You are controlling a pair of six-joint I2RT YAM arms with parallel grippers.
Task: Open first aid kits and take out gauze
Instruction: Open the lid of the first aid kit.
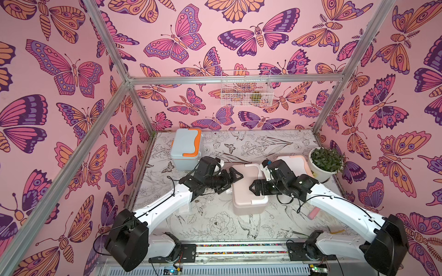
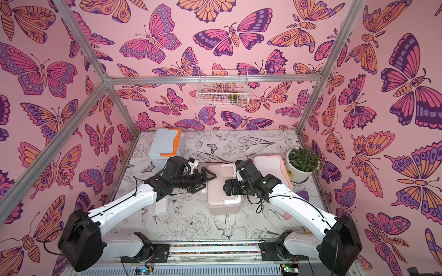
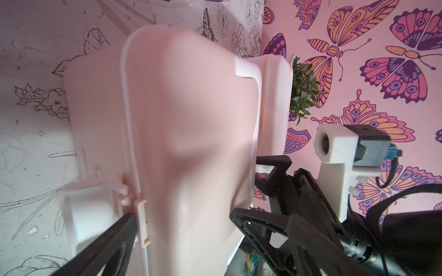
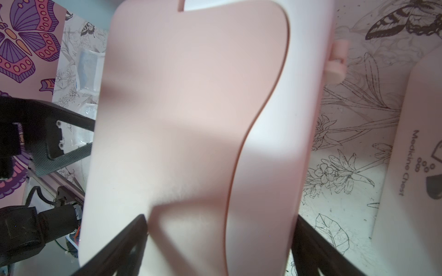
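Mid-counter (image 1: 215, 222), beige-pink first aid kit (image 1: 244, 193): boxy, rounded corners, lid down, paler handle lying flat around the lid panel. Left gripper (image 1: 230, 182) at its left edge, jaws wide apart, clamped on nothing. Right gripper (image 1: 254, 187) over its right edge, jaws likewise spread above the lid. Back left, blue-grey kit (image 1: 185, 145) with orange trim, closed. Behind the right arm, white kit (image 1: 295, 161) with peach trim, partly hidden. By the left arm, clear gauze packets (image 2: 159, 205) flat on the counter.
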